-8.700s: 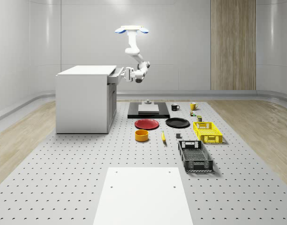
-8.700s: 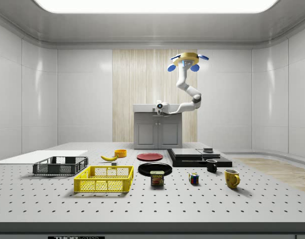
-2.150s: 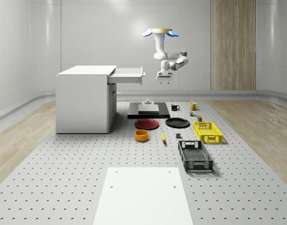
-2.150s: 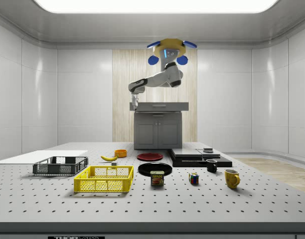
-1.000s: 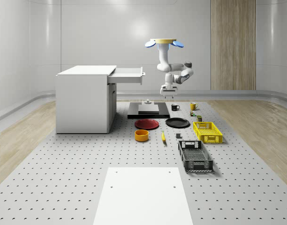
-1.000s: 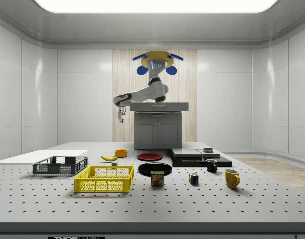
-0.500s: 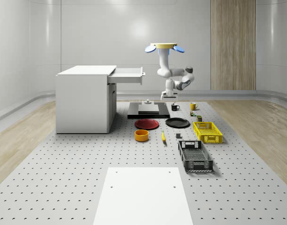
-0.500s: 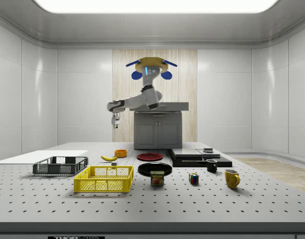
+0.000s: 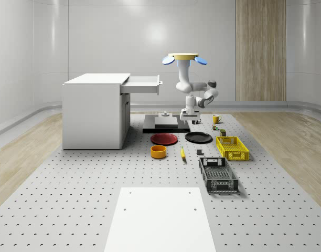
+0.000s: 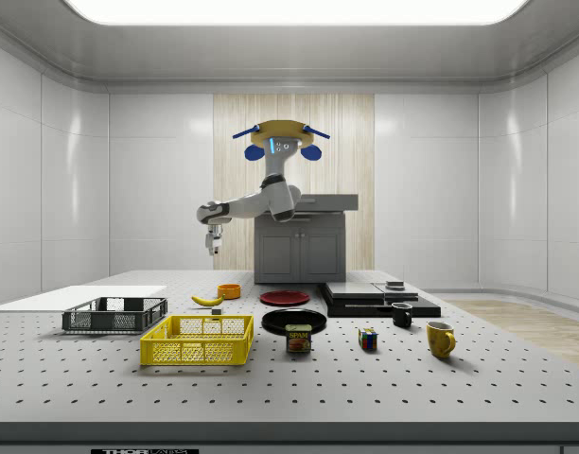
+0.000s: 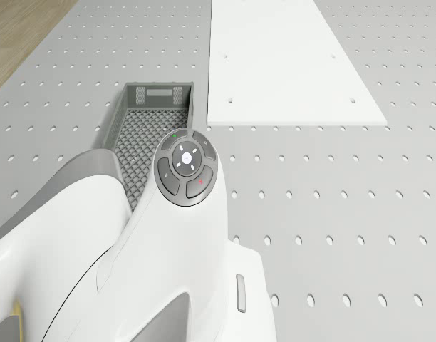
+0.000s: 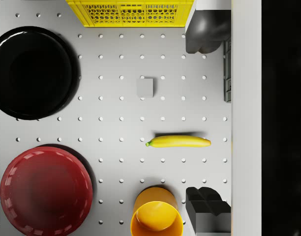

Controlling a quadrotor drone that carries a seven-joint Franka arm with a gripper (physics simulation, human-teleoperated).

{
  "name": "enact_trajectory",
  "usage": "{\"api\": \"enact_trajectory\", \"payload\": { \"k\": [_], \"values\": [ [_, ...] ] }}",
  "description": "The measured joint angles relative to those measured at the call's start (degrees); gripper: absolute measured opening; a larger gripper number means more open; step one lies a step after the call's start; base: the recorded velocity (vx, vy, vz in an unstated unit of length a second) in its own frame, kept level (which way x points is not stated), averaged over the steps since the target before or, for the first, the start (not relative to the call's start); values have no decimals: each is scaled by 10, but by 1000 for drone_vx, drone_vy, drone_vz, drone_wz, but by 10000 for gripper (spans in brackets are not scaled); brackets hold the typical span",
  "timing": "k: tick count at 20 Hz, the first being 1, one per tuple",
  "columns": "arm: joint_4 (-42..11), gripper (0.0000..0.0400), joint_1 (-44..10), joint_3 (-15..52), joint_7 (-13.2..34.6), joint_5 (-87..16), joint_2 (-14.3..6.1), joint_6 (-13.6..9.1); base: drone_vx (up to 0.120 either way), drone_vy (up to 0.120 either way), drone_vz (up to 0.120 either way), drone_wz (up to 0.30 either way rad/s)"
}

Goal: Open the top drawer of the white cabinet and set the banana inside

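The white cabinet (image 9: 92,113) stands at the whole-scene view's left with its top drawer (image 9: 143,84) pulled out. The yellow banana (image 9: 182,153) lies on the perforated table between the orange bowl (image 9: 158,151) and a small grey block (image 12: 144,87). The drone (image 9: 184,56) hovers over the plates, to the right of the drawer. Its arm bends down, and the gripper (image 9: 185,119) points at the table high above the banana (image 12: 179,141). In the wrist view the gripper (image 12: 205,120) is open, both dark fingers (image 12: 208,209) wide apart with nothing between them.
A red plate (image 9: 164,138) and a black plate (image 9: 198,137) lie under the arm. A yellow crate (image 9: 232,147), a black crate (image 9: 218,174), a black platform (image 9: 166,125), mugs and a white board (image 9: 159,218) also stand on the table.
The drone and arm have moved away from the open drawer and lower, toward the side view's left. The gripper now hangs over the banana's area, still open.
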Motion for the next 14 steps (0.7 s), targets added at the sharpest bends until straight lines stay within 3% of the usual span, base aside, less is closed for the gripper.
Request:
{"api": "enact_trajectory", "payload": {
  "k": [5, 14],
  "values": [
    [0, 400, 0, 0, 0, 0, 0, 0, 120, 0, -120, 0],
    [0, 400, 0, 0, 0, 0, 1, -1, 4, 0, -120, 0]
  ]
}}
